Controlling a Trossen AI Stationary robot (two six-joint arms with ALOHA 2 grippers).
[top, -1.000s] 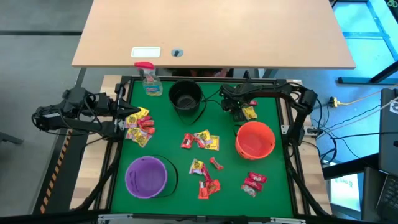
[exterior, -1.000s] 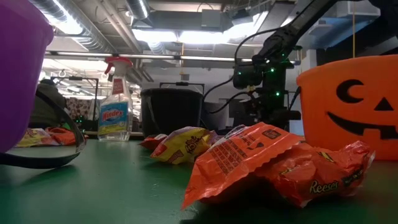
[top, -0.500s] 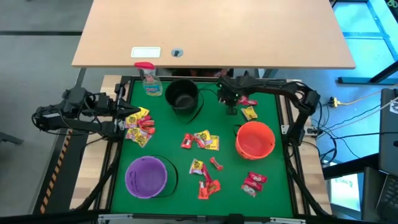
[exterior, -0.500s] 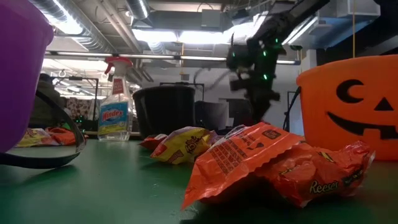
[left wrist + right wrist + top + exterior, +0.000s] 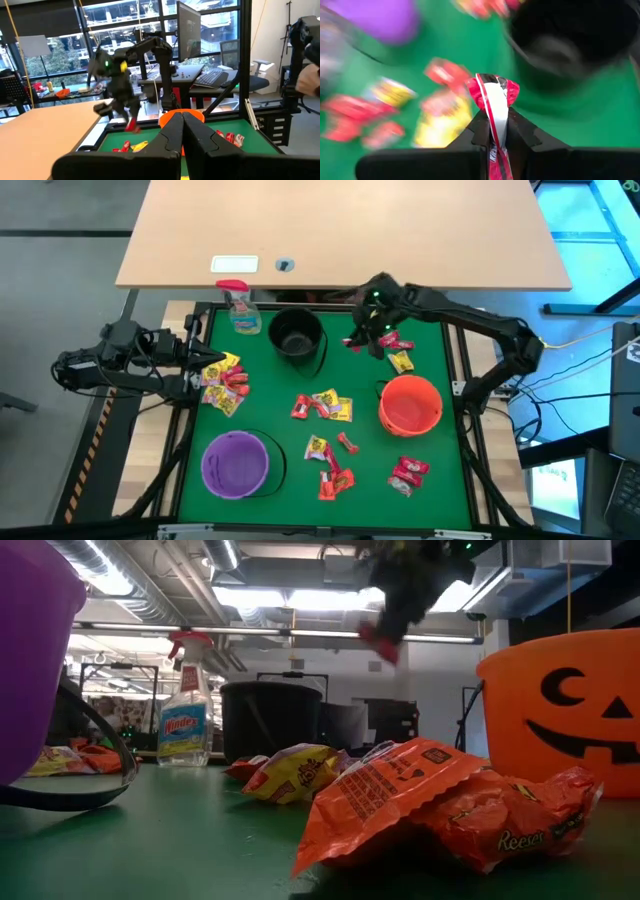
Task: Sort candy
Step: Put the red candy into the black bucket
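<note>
Candy (image 5: 322, 406) sorting, early stage. Right pincer (image 5: 494, 131), raised above the green desk (image 5: 372, 475) between the black bucket (image 5: 297, 333) and the orange bucket (image 5: 410, 404), is pinching a red packet (image 5: 492, 96) between its fingers. Left pincer (image 5: 182, 131), pressed together and empty, waits at the desk's left edge beside a heap of sweets. Most candy lies loose on the desk in scattered clusters. No packets are visible in the purple bucket (image 5: 236, 463) or in the other two; nearly all sorting remains, by this view.
</note>
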